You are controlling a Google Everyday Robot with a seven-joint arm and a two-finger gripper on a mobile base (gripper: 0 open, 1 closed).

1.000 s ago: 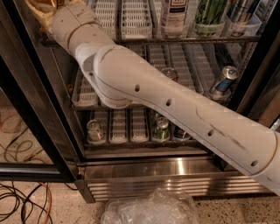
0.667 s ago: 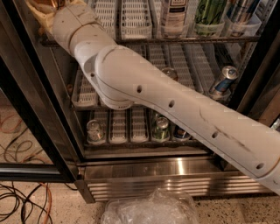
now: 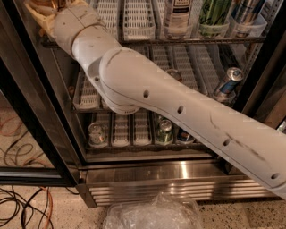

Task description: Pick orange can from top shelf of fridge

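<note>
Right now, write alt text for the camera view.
A thick white robot arm reaches into the open glass-door drinks fridge, its gripper at the left end of the wire-railed top shelf. A blue-and-silver can tilts below, at right.

Speckled floor (image 3: 71,217) holds a crumpled plastic bag (image 3: 154,214); tangled cables (image 3: 20,205) lie left of it, the claw (image 3: 42,13) high above-left.

Gripper (image 3: 40,15) at the upper left corner by the top shelf (image 3: 196,40), cropped by the edge. Arm (image 3: 178,107) hides much of the middle rack (image 3: 89,96). Bottles (image 3: 178,13) cut off above.
</note>
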